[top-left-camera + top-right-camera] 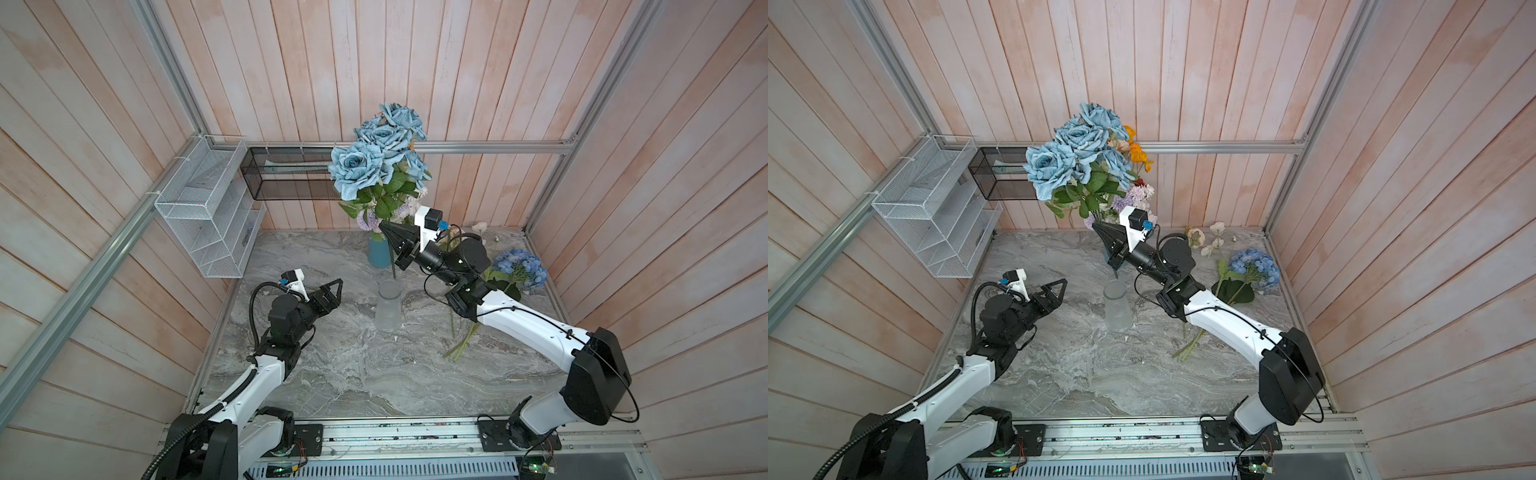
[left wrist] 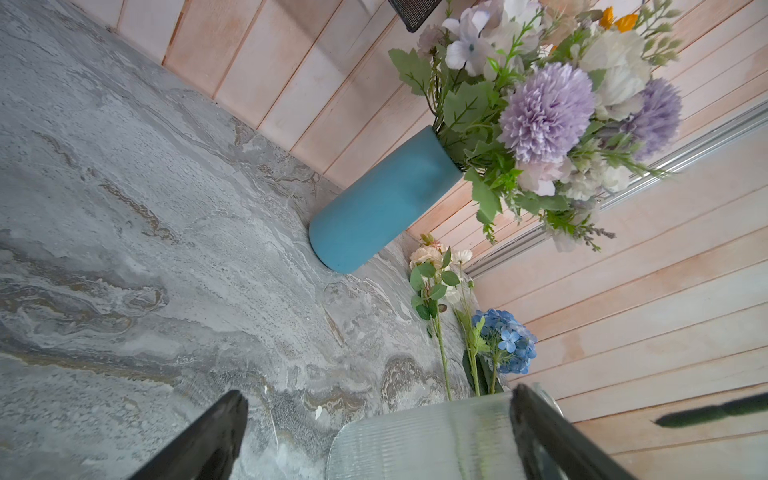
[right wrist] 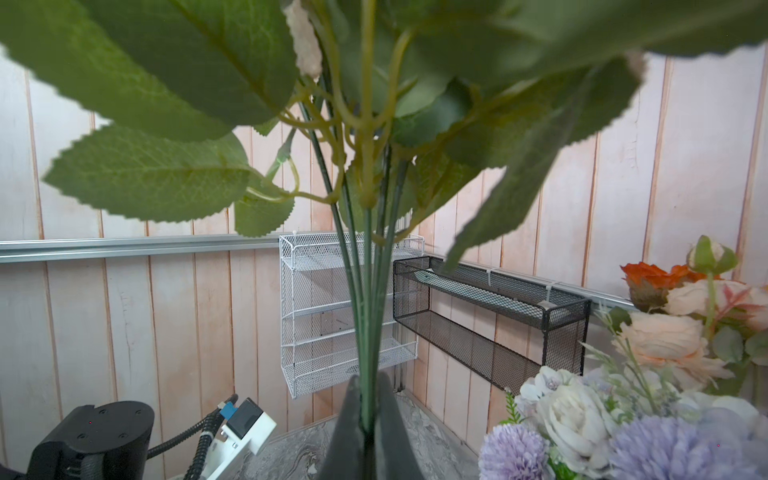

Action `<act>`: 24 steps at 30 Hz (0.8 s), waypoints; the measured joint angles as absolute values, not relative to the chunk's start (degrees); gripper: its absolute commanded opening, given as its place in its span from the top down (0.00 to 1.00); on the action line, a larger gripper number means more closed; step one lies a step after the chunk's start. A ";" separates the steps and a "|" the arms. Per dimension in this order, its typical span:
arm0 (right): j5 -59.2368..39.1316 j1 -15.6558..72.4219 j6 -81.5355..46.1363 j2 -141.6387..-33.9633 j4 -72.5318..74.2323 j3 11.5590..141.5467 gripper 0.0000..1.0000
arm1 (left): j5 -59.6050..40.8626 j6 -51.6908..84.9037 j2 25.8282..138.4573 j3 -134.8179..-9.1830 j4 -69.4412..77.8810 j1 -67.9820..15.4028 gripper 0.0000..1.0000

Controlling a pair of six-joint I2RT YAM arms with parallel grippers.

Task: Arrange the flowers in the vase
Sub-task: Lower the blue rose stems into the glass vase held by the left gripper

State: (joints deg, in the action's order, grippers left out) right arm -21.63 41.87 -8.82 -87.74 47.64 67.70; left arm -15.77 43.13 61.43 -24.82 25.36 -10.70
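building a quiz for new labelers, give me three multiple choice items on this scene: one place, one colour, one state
1. Where is the blue hydrangea?
A. held up in the air
B. lying flat on the table
C. standing upright

2. What colour is the vase at the back that holds flowers?
A. red
B. black
C. teal

3. What is the right gripper doing?
A. shut on the blue rose bunch
B. open and empty
C. shut on nothing

Key: 1 B, it lies on the marble. 2 C, the left wrist view shows its teal body. 3 A, the right wrist view shows jaws closed on its stems.
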 measured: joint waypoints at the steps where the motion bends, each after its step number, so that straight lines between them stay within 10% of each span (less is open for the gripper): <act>1: -21.65 41.87 -9.30 -87.81 48.60 66.87 1.00 | -16.03 43.16 61.43 -24.82 25.36 -10.66 0.00; 24: -16.47 43.33 -10.68 -94.85 61.30 47.99 1.00 | -19.14 44.47 62.70 -24.82 26.68 -10.59 0.00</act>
State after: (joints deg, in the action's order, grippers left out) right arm -16.47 43.33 -10.68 -94.85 61.30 47.99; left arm -19.14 44.47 62.70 -24.82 26.68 -10.59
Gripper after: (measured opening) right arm 0.057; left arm 0.999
